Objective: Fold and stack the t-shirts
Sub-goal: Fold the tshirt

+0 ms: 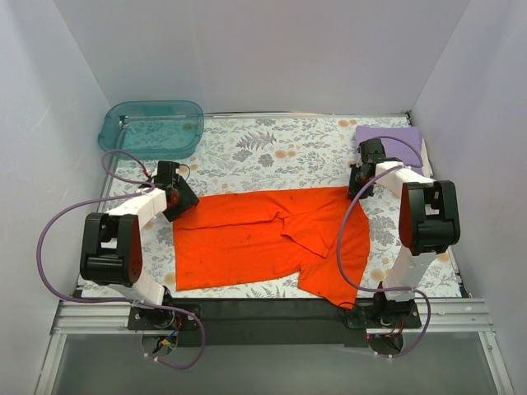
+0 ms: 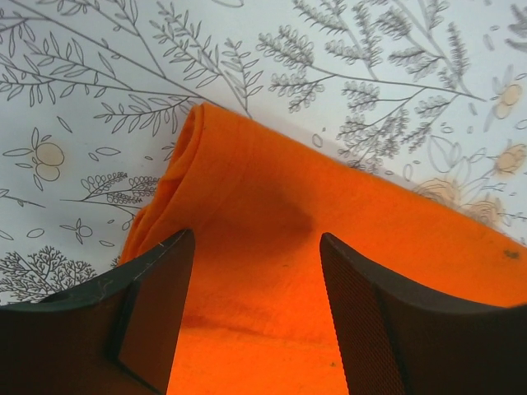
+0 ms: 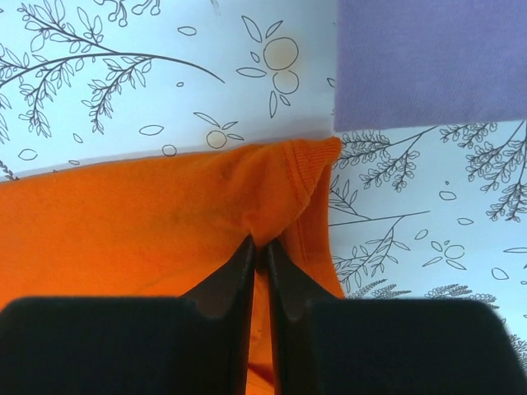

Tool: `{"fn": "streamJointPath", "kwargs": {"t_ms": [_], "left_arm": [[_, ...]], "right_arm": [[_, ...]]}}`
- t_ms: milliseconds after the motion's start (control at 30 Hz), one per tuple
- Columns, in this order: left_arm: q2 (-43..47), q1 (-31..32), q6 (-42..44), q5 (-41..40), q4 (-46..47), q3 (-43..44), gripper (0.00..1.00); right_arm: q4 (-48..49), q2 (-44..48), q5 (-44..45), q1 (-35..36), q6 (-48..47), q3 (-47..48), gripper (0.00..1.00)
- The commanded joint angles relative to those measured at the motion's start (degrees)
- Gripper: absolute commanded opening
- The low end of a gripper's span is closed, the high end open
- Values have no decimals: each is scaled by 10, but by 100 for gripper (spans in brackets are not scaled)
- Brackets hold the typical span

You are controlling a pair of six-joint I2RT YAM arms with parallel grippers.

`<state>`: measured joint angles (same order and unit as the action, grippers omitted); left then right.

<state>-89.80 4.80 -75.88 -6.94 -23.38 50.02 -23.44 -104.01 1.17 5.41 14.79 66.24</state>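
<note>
The orange-red t-shirt (image 1: 263,239) lies spread flat across the middle of the table, with one sleeve folded over at the right. My left gripper (image 1: 178,201) is at its back left corner. In the left wrist view this gripper (image 2: 255,239) is open, its fingers standing astride the rolled corner of the orange t-shirt (image 2: 247,164). My right gripper (image 1: 360,183) is at the back right corner. There it (image 3: 259,243) is shut on a pinched ridge of the orange cloth (image 3: 148,222). The lavender t-shirt (image 1: 389,137) lies folded at the back right, and its edge (image 3: 428,62) shows just beyond the right gripper.
A translucent teal tub (image 1: 152,127) stands at the back left corner. The floral tablecloth (image 1: 280,152) covers the table, which has white walls on three sides. The arm bases and purple cables (image 1: 49,247) are along the near edge.
</note>
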Motion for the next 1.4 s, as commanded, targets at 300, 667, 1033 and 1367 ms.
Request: {"fn": "streamJointPath", "kwargs": {"t_ms": [300,667,1033,1367], "left_arm": [[-37,1,-2,-55,-9,-26,49],[-32,1,22,-65,-15,-10,55],[45,22,38,-65,-69,50,69],[102,55,12,-50,-98,4,69]], "right_arm": [[2,-1,26,-27,-32,42,2],[-7,-22,9,-30,-37,66,8],[-42,60,20,8,-33,57,38],[-45,114,7,104,-2,-50,41]]}}
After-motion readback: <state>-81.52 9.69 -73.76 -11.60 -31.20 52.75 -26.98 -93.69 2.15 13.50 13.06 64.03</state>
